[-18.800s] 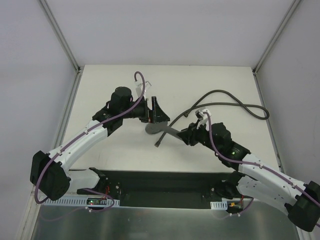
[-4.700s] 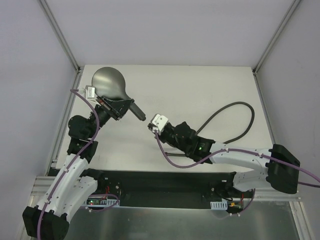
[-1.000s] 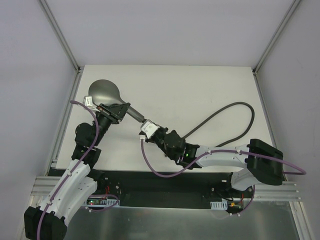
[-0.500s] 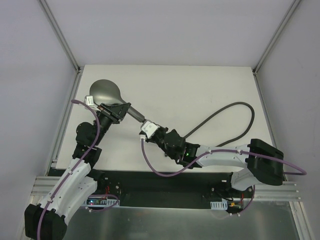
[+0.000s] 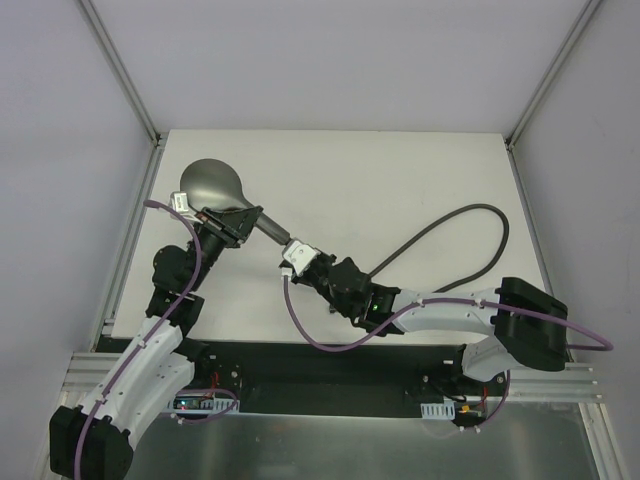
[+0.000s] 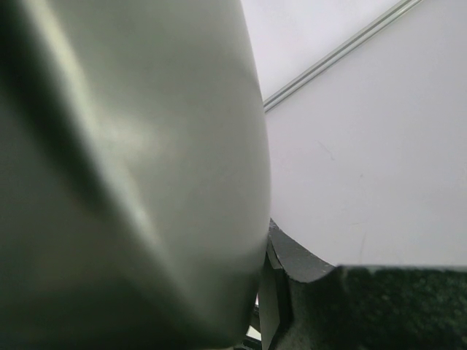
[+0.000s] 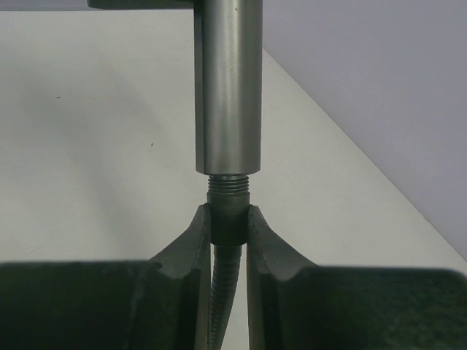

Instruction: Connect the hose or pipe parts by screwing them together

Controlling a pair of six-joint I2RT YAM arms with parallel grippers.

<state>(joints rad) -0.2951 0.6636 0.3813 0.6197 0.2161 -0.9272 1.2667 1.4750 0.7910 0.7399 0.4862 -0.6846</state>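
The grey shower head point(image 5: 210, 183) is held up at the back left, its tapered handle point(image 5: 272, 230) pointing toward the middle. My left gripper point(image 5: 232, 222) is shut on the handle; in the left wrist view the grey body point(image 6: 131, 160) fills the frame beside one finger point(image 6: 303, 259). My right gripper point(image 7: 228, 222) is shut on the hose's knurled end fitting point(image 7: 228, 215). The fitting sits in line just below the handle's threaded tip point(image 7: 228, 184), with some threads still showing. The dark hose point(image 5: 490, 215) loops away to the right over the table.
The white table point(image 5: 380, 180) is bounded by metal rails at left point(image 5: 135, 230) and right point(image 5: 530, 220) and by grey walls. The hose's loop lies at the right, close to my right arm's forearm point(image 5: 450, 310). A black base plate point(image 5: 320, 365) runs along the near edge.
Since the oldest frame the shower head was passed from my right gripper to my left and the hose end brought to the handle's tip. Over the last second hardly anything has shifted.
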